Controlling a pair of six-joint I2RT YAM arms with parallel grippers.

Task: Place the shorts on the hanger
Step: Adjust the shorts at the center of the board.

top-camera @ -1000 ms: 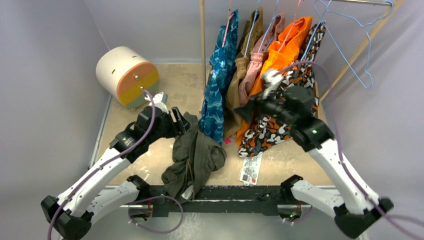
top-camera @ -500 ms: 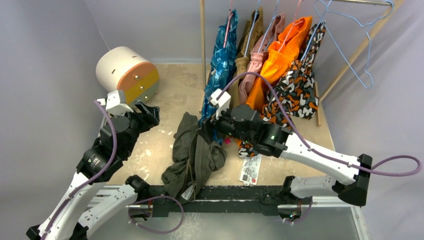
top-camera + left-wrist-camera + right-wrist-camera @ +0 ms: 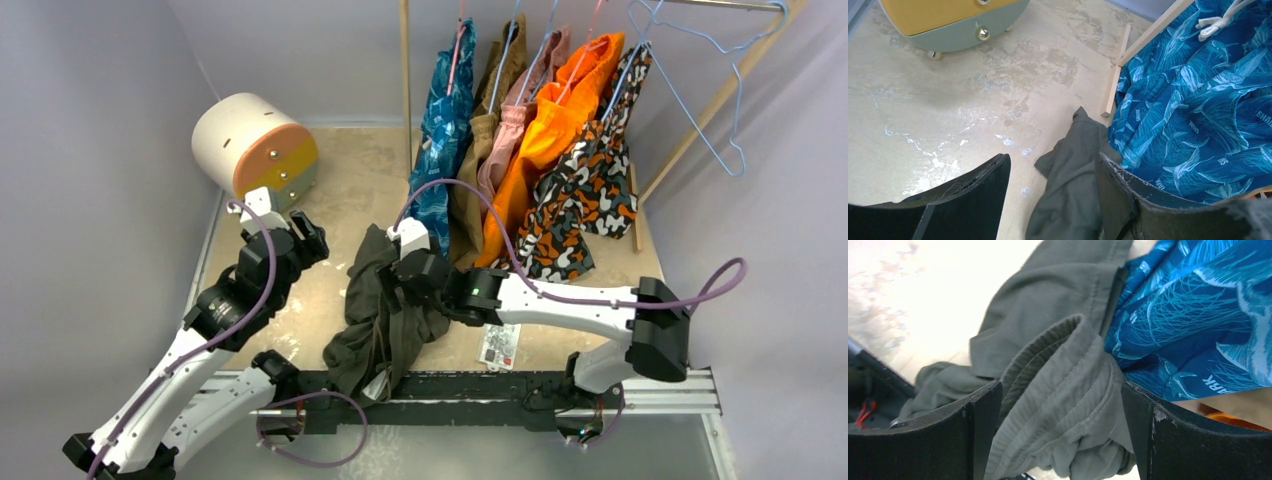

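Right hand (image 3: pixel 1059 390), fingers apart, has descended to straddle the shorts (image 3: pixel 385 325) on the table (image 3: pixel 360 170); left hand (image 3: pixel 1051 167), likewise apart, has drawn back.

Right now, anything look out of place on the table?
The shorts lie crumpled, their near end draped over the table edge onto the black rail. A printed card lies loose beside them. The light-blue hanger hangs empty.

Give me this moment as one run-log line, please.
left gripper open, above table left of shorts | right gripper open, straddling shorts waistband | hanger bare on rack
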